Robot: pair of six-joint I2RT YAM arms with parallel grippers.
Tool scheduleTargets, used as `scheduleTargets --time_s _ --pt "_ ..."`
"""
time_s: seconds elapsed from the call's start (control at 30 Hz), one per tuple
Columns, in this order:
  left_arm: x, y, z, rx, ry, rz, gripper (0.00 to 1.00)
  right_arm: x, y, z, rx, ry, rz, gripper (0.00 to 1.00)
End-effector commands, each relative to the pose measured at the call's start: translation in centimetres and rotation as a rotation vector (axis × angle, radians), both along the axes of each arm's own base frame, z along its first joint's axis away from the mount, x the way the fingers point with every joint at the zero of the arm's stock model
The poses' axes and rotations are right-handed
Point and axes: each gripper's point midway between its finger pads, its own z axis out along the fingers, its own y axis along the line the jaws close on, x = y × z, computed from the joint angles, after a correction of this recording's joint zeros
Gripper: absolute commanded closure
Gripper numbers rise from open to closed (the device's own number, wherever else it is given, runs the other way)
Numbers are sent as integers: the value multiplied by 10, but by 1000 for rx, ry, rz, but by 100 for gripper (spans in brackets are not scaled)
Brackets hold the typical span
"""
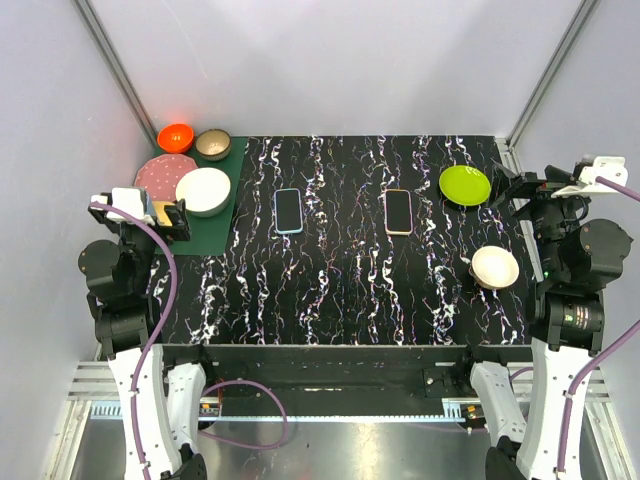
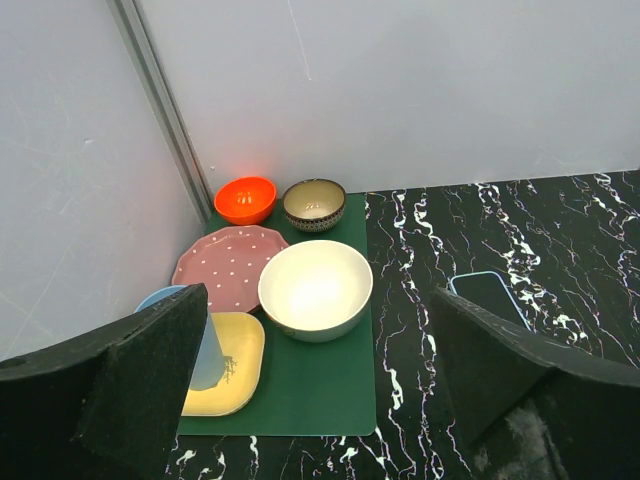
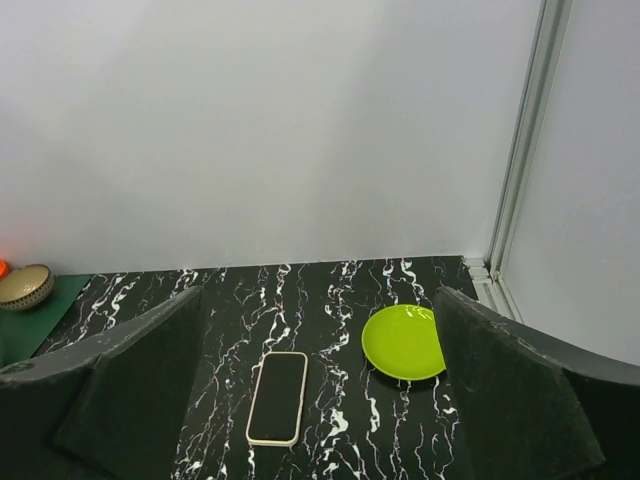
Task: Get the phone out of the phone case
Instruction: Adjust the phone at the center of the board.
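**Both grippers spread wide, two cased phones lying ahead of them**

The left gripper [image 1: 168,218] stands with its jaws wide apart and grips nothing; the right gripper [image 1: 512,190] is the same. Ahead of the left gripper and off to its right lies the blue-cased phone [image 1: 288,210], flat, its dark screen up, with a pale blue rim round the black glass. Ahead of the right gripper, nearer its left finger in the wrist view, lies the cream-cased phone [image 3: 277,397], also flat and screen up, framed by a thin cream edge with rounded corners. Both rest on the black marbled table [image 1: 340,280], well apart from each other and from either gripper.
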Motion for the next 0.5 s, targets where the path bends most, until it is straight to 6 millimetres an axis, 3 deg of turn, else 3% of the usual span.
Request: scheduleTargets --time_s 0.0,0.13,0.3,0.47 --pt "0 1 5 -4 -31 6 1 -5 -3 11 2 -34 -27 0" --pt "0 -1 4 -1 -29 -6 1 -2 -6 4 -57 -31 -35 0" --pt "2 -4 -1 3 -17 -30 1 1 5 -6 -144 -15 31 0" --pt "5 -7 -6 18 7 -54 1 -4 42 -26 -230 21 253 0"
